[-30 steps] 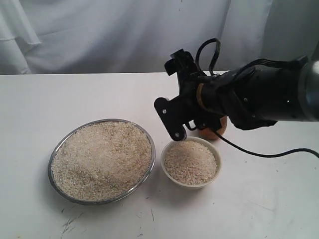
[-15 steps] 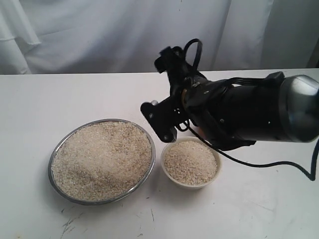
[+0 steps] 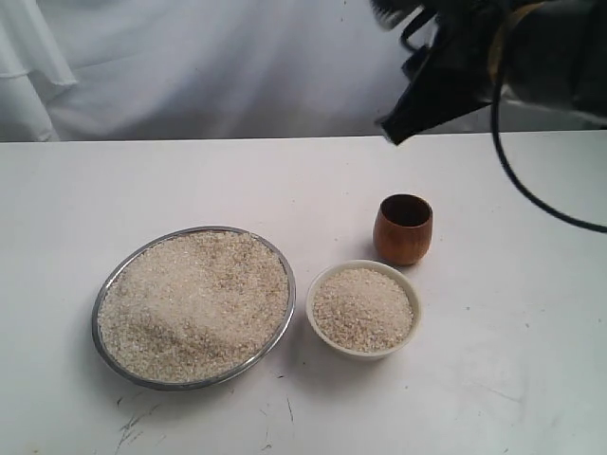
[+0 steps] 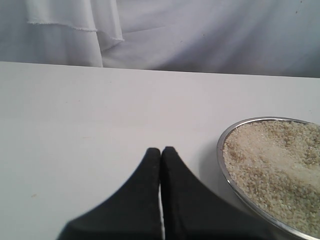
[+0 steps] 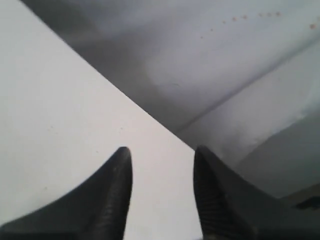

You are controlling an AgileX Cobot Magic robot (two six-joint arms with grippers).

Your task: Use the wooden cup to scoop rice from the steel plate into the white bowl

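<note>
While the cup [image 3: 403, 229] stands upright on the table [image 3: 190, 180] just beyond the bowl [image 3: 363, 353] in the exterior view, with nothing gripping it, rice [image 3: 194, 303] fills the plate [image 3: 96, 322] left of the bowl, and the bowl too. The right gripper [image 5: 161, 150] hangs high over the table's far right, blurred, fingers apart and empty. The left gripper [image 4: 161, 150] sits well above the table, away from the plate, fingers pressed together on nothing

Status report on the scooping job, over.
Left end effector shut, empty; right end effector open, empty, high. Reddish-brown wooden cup upright beside cream-white bowl, ungripped. Nothing blocking it.
</note>
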